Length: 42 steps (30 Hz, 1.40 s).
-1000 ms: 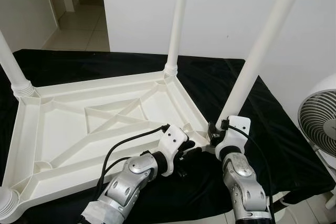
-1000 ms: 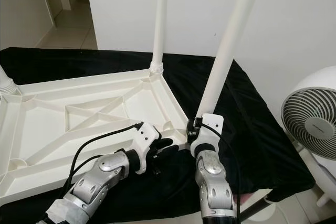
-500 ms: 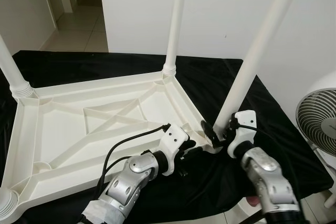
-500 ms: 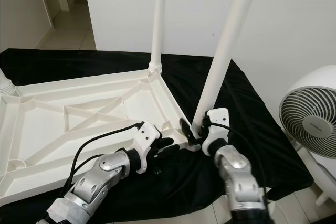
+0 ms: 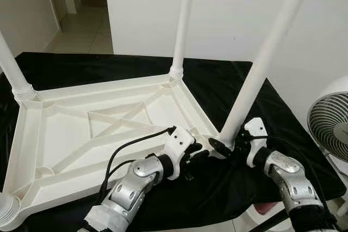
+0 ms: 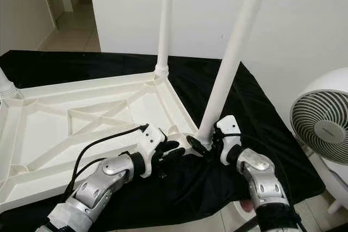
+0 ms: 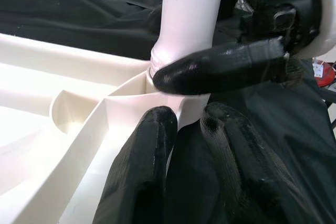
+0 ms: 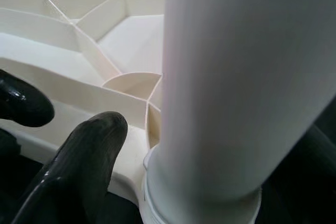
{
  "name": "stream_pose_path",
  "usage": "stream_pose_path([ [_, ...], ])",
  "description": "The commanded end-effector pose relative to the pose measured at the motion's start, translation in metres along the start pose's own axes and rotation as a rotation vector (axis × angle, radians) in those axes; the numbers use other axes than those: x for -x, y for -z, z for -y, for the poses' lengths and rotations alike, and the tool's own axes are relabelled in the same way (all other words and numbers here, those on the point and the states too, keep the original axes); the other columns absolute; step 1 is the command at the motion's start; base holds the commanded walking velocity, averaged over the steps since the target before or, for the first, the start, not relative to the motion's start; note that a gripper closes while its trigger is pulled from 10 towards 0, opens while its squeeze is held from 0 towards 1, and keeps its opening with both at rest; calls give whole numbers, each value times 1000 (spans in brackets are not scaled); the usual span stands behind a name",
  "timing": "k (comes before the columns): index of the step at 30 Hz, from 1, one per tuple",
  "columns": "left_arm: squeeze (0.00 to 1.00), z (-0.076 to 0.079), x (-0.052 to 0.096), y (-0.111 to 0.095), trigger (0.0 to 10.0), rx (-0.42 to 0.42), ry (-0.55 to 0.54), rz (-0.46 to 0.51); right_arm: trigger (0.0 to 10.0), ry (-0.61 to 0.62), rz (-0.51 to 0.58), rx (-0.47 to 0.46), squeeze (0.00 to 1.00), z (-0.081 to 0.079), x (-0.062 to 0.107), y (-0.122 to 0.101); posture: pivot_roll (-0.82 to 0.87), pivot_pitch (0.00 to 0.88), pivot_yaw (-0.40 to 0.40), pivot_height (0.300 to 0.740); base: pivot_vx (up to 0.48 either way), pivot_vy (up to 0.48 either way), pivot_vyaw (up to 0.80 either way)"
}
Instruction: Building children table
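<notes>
Now right claw [image 5: 224, 146] open around near leg [image 5: 260, 66] at base; left claw [image 5: 194, 155] open at tabletop [image 5: 32, 134] corner.

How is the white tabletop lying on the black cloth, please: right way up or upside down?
Upside down: the tabletop's ribbed underside faces up, and its legs point upward from the corner sockets.

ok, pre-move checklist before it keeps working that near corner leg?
1. Right gripper at the near leg, down at its base: ok.
2. Left gripper at the corner edge of the upturned tabletop: ok.
3. Near leg sits in its corner socket, leaning slightly: fully seated, cannot tell.
4. Far leg upright in its socket: ok.
5. Tabletop lies on the black cloth: ok.
6. Fan stands apart, on the robot's right: ok.
</notes>
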<state>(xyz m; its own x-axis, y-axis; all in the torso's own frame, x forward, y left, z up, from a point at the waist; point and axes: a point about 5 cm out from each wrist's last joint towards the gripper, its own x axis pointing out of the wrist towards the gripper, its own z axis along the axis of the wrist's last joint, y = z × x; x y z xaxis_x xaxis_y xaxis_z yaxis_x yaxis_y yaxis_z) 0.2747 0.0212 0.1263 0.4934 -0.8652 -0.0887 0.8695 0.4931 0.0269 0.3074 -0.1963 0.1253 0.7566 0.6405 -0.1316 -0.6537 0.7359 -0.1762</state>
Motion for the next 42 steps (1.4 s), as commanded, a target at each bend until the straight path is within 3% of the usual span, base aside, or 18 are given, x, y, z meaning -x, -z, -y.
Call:
stream_pose_path([
  [1,0,3,-1,-2,10000,-2,63,-4,10000,-27,-13,21,0,2,-2,3,-16,0,-52,740,0,0,0],
  [3,0,2,-1,-2,10000,-2,64,-5,10000,-50,-17,39,0,4,-6,5,-16,0,-52,740,0,0,0],
  [4,0,2,-1,-2,10000,-1,65,-5,8941,-52,-18,42,0,5,-8,6,-15,0,-47,740,0,0,0],
  [5,0,2,-1,-2,10000,-1,65,-5,8941,-52,-18,42,0,5,-8,6,-15,0,-47,740,0,0,0],
  [6,0,3,-1,-2,10000,-2,66,-5,7529,-57,-17,45,0,6,-9,6,-15,0,-47,740,0,0,0],
  [7,0,3,-1,-2,10000,-1,67,-5,0,-64,-14,57,0,6,-10,6,-14,0,-48,740,0,0,0],
  [12,0,4,-1,-2,10000,1,68,-4,0,-92,-33,91,0,5,-11,9,-11,0,-54,740,0,0,0],
  [22,0,6,1,-2,10000,12,59,-1,0,-62,-27,62,0,2,-3,16,-13,7,-68,740,0,0,0],
  [25,0,7,1,0,10000,16,59,-2,0,15,-22,35,0,2,0,19,-15,11,-72,740,0,0,0],
  [26,0,8,1,0,10000,19,58,-2,0,82,7,-14,0,0,2,19,-16,17,-76,740,0,0,0],
  [28,0,8,2,0,10000,20,58,-1,0,93,17,-22,0,-1,2,18,-17,20,-77,740,0,0,0],
  [30,0,9,2,0,10000,21,58,-1,0,141,44,-51,0,-2,3,15,-18,22,-76,740,0,0,0],
  [31,0,9,3,0,10000,24,58,-2,0,243,95,-95,0,-5,3,9,-21,24,-76,740,0,0,0],
  [36,0,9,3,0,10000,26,60,-3,0,327,135,-126,0,-7,4,5,-23,26,-75,740,0,0,0],
  [42,0,9,3,0,10000,27,63,-4,0,535,195,-241,0,-14,4,-1,-25,30,-75,740,0,0,0],
])
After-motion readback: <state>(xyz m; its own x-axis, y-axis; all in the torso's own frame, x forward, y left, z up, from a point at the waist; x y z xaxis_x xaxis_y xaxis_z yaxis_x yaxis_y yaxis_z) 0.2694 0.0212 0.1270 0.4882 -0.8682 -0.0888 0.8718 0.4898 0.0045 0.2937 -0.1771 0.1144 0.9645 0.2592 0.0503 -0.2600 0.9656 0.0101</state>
